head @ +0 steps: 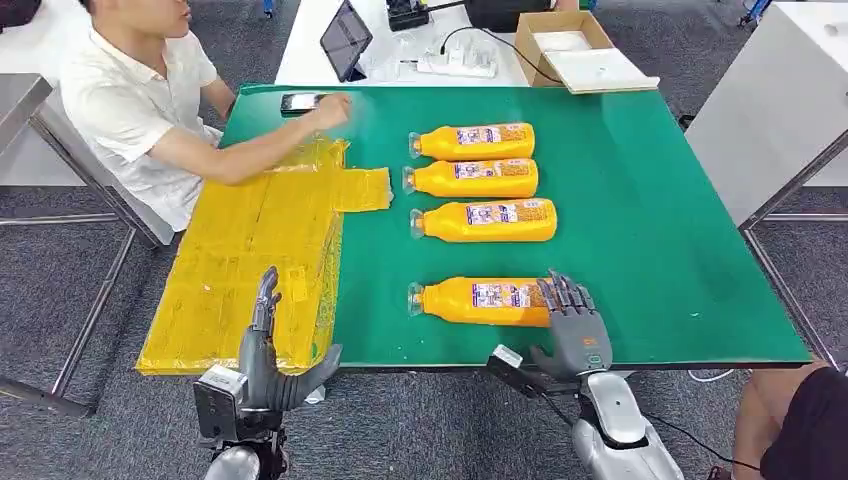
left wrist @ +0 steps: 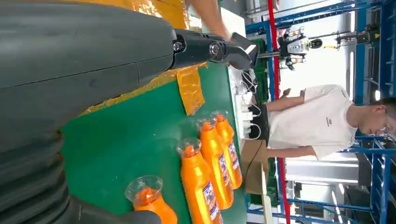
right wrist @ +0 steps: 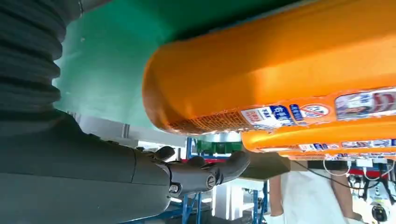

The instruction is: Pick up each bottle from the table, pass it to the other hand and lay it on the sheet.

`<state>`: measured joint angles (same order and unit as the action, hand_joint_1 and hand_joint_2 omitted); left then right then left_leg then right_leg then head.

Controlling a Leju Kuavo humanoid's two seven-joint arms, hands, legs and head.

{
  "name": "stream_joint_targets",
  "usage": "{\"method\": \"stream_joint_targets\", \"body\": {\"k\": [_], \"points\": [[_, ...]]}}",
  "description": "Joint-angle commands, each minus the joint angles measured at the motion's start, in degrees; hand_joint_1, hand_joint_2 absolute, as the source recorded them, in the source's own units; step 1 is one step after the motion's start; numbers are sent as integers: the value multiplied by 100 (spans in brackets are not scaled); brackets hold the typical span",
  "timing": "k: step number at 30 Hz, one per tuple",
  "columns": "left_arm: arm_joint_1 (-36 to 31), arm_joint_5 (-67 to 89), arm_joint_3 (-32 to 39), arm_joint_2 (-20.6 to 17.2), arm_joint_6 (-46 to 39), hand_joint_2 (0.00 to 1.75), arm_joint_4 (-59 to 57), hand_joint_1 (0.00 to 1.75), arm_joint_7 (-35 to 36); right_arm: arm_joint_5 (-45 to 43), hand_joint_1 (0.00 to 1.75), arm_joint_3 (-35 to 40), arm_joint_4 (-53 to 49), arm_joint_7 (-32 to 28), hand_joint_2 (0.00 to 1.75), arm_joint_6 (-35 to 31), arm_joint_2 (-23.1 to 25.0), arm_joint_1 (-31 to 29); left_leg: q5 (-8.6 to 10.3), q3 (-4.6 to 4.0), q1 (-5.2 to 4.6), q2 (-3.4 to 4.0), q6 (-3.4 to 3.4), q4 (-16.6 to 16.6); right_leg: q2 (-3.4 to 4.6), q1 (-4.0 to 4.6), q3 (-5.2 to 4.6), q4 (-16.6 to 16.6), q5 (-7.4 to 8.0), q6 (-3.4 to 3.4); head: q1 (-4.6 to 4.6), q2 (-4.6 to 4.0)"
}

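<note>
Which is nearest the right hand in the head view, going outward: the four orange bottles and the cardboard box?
1. Front bottle, at the right hand.
2. Second bottle, next row back.
3. Third bottle, behind it.
4. Fourth bottle, rearmost.
5. Cardboard box, beyond the green mat.

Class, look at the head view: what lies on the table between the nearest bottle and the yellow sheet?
Nothing: in the head view only bare green table separates the nearest bottle from the yellow sheet.

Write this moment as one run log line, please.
right robot hand: open, at nearest bottle base | left robot hand: open, over sheet | bottles on sheet: none
</note>
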<state>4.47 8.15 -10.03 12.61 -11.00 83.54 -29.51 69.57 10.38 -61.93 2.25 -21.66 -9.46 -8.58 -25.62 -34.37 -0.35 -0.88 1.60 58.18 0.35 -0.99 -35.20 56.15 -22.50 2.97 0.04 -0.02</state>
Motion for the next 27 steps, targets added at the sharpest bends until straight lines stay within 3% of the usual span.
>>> {"method": "stream_joint_targets", "body": {"k": [1,13,25,26,27], "points": [[-226,25,-132,-177,71,175,-323,0,89,-20,0,-15,1289,-17,175,309,134,-823,-7,31,6,18,-12,-7,8,8,27,-9,-3,-14,0,0],[-267,18,-294,-193,158,175,-404,0,139,-77,0,287,2556,-161,175,742,351,-1457,-6,43,7,22,-12,-10,11,10,37,-11,-1,-15,2,0],[-238,12,-358,-197,172,175,-405,0,147,-205,0,453,2837,-228,175,1041,389,-1543,1,90,12,26,-17,-14,-6,15,80,-20,3,-20,2,2],[-248,13,-364,-202,172,175,-418,0,146,-206,37,520,2918,-251,175,1166,376,-1597,-1,93,8,28,-11,-10,0,11,82,-14,2,-14,0,0],[-265,-2,-369,-204,183,175,-429,0,151,-221,140,607,3025,-282,175,1304,361,-1662,0,96,11,27,-14,-10,-3,14,85,-17,3,-18,2,0]]}}
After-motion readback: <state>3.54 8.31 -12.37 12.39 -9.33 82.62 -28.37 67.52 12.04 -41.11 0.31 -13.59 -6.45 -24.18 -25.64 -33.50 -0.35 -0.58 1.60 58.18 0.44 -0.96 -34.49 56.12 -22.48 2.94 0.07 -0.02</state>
